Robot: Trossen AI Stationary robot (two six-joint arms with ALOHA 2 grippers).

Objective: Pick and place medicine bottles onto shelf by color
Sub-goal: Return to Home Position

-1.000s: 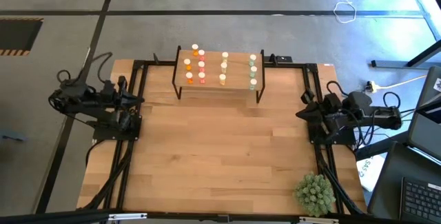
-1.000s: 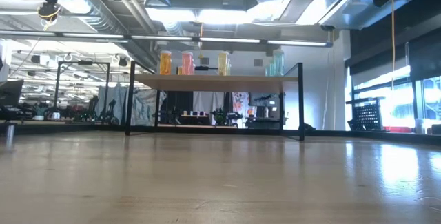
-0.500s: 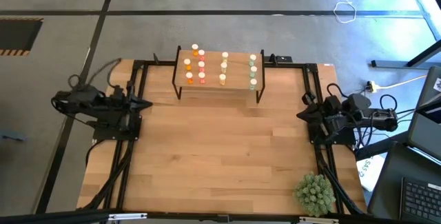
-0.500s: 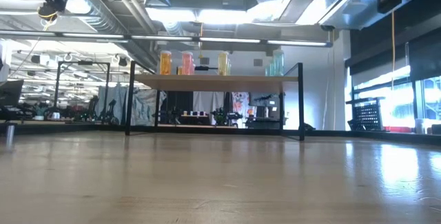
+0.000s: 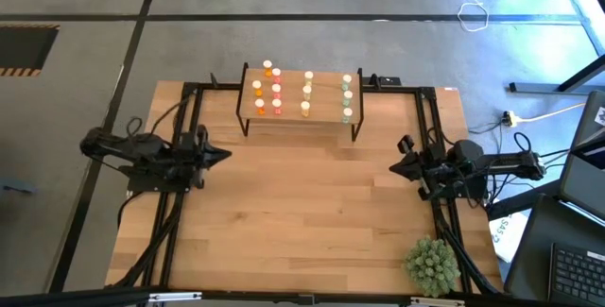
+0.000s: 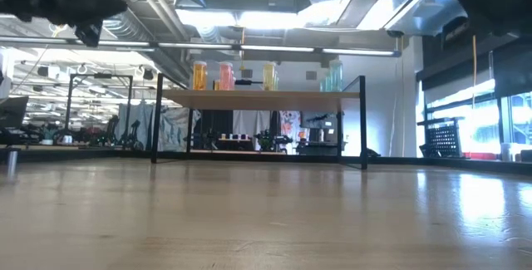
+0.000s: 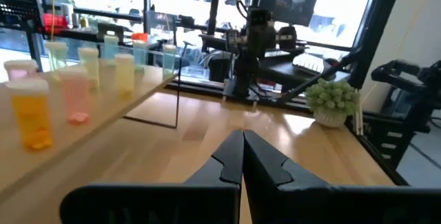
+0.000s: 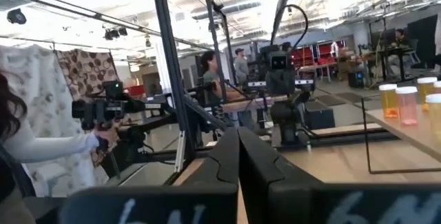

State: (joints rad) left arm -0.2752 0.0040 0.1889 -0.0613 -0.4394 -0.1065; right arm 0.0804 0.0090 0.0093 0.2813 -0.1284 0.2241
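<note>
Left gripper [image 5: 223,154] just inside the table's [image 5: 302,213] left edge, well short of the shelf [image 5: 326,99]. Fingers pressed together, nothing held.

Shelf at far-centre of table, long axis left to right, parallel to the far edge. Counted on it, all upright with caps up:
- orange bottles [image 5: 257,86], leftmost, slightly staggered
- red-pink bottles [image 5: 276,88], just beside the orange
- pale yellow bottles [image 5: 307,90], mid-shelf
- pale green bottles [image 5: 347,96], near the right end, well apart from the yellow

Three per colour, twelve in all, each colour lined front to back across the shelf's short axis. No bottle seen on the tabletop.

Right gripper [image 5: 397,167] inside the table's right edge, also closed up tight and empty. Spiky plant ball [image 5: 433,264] at the near right corner, untouched.

Judged: sorting complete; only parking of both arms left.
</note>
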